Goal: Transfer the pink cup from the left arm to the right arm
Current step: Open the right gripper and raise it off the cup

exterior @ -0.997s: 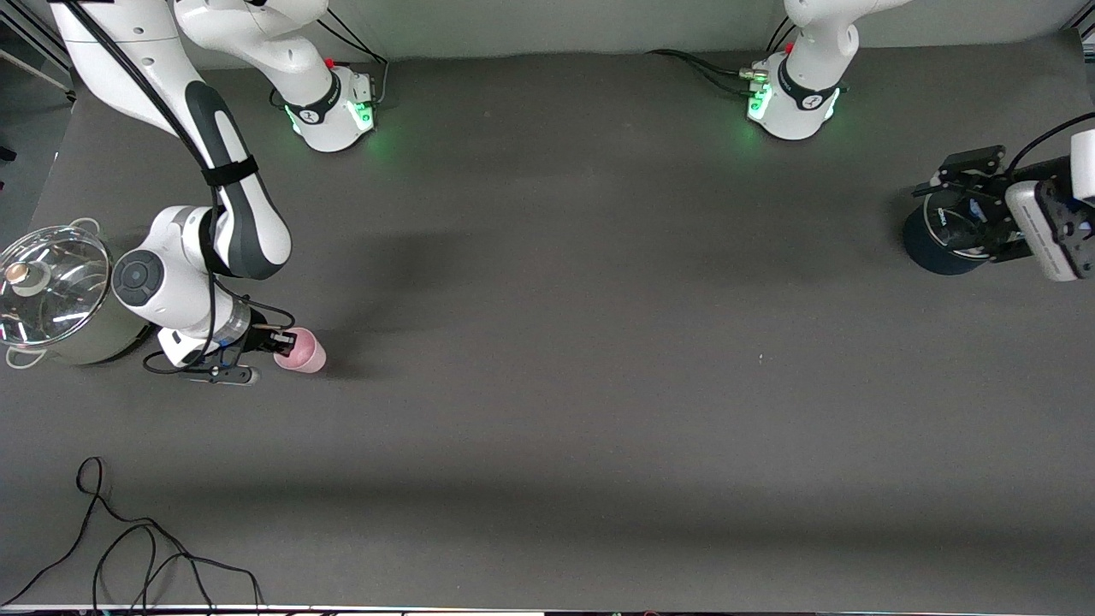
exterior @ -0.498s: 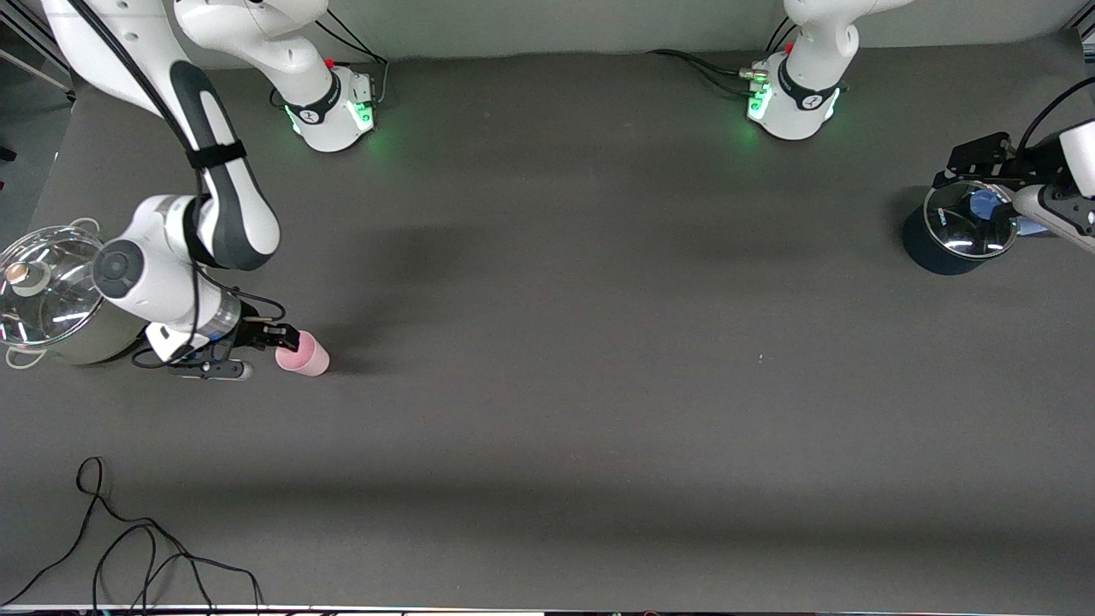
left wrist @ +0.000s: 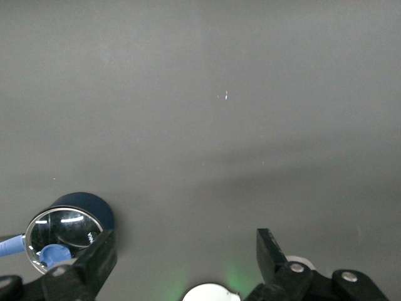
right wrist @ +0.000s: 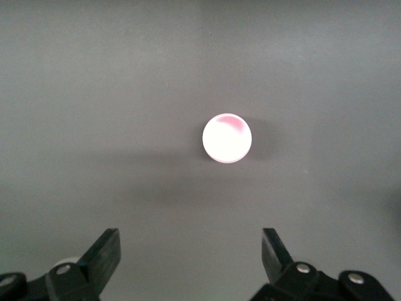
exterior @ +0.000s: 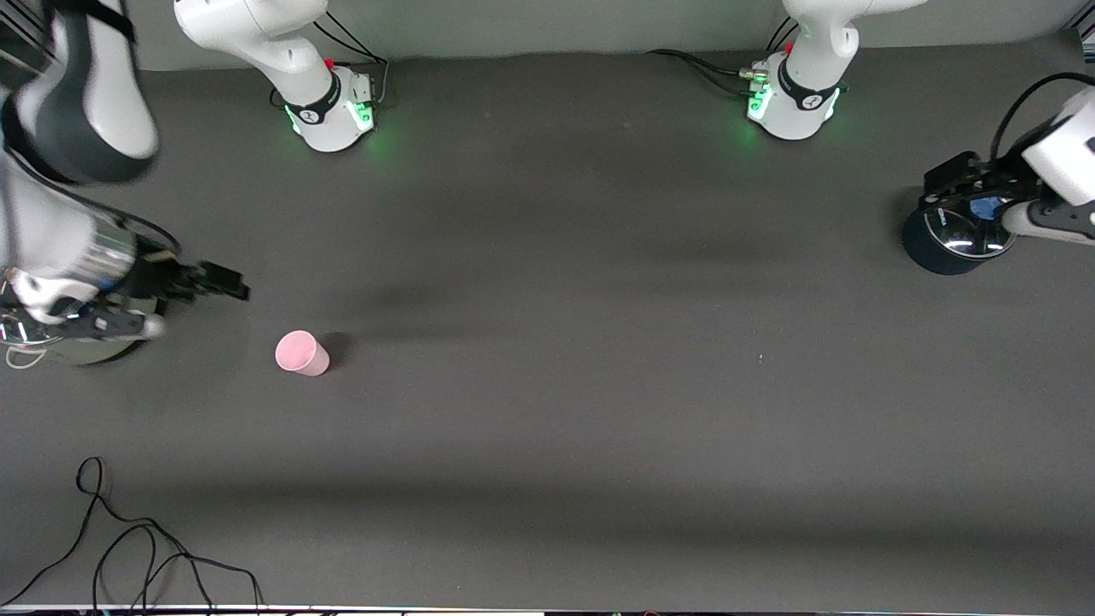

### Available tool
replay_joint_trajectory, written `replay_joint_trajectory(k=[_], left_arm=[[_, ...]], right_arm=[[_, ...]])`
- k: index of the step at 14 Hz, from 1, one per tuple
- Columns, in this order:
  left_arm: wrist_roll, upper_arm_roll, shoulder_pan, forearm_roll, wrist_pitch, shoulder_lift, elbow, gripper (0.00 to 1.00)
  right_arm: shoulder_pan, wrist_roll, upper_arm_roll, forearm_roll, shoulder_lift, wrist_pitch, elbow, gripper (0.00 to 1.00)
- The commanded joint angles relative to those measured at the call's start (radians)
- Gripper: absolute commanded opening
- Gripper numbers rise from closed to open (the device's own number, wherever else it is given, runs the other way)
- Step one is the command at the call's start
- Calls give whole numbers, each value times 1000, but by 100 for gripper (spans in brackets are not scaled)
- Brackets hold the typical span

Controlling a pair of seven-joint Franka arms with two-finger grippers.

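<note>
Right gripper (exterior: 224,281), seen from the front camera, hangs in the air with its fingers spread wide and nothing between them, up near the steel pot (exterior: 51,346) at the right arm's end of the table. A second ago those fingers were pinched on the pink cup (exterior: 301,352); half a second ago they had just let go beside it; now the arm has lifted clear and drawn back toward the pot. The cup stands by itself on the dark table (exterior: 547,411), apart from the gripper and nearer the front camera than it, in the same spot where it was held. At the other end the left gripper (exterior: 962,184) hovers over the dark blue pot (exterior: 941,248), jaws wide and empty, much as it did a second ago, only shifted a little over the glass lid.

From the left wrist camera, the left gripper (left wrist: 185,260) shows two black fingers set far apart over bare table, with the blue pot (left wrist: 69,222) just beside one fingertip.

From the right wrist camera, the right gripper (right wrist: 191,254) has both fingers parted wide, and the pink cup (right wrist: 227,138) sits upright on the table ahead of them, well clear of both tips, rim facing up.
</note>
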Motion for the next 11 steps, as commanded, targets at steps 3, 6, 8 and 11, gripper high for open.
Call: replay_joint_trajectory(k=[3, 6, 8, 11], left_arm=[[-44, 44, -61, 27, -23, 120, 187, 99], [-44, 99, -104, 29, -31, 116, 195, 99], [-73, 99, -110, 49, -27, 113, 183, 99], [-87, 90, -112, 58, -13, 111, 160, 99]], right_arm=[[6, -8, -4, -93, 34, -240, 239, 100], [6, -9, -4, -99, 39, -268, 268, 100], [0, -11, -8, -99, 39, -270, 265, 100], [3, -9, -13, -99, 42, -270, 265, 100]])
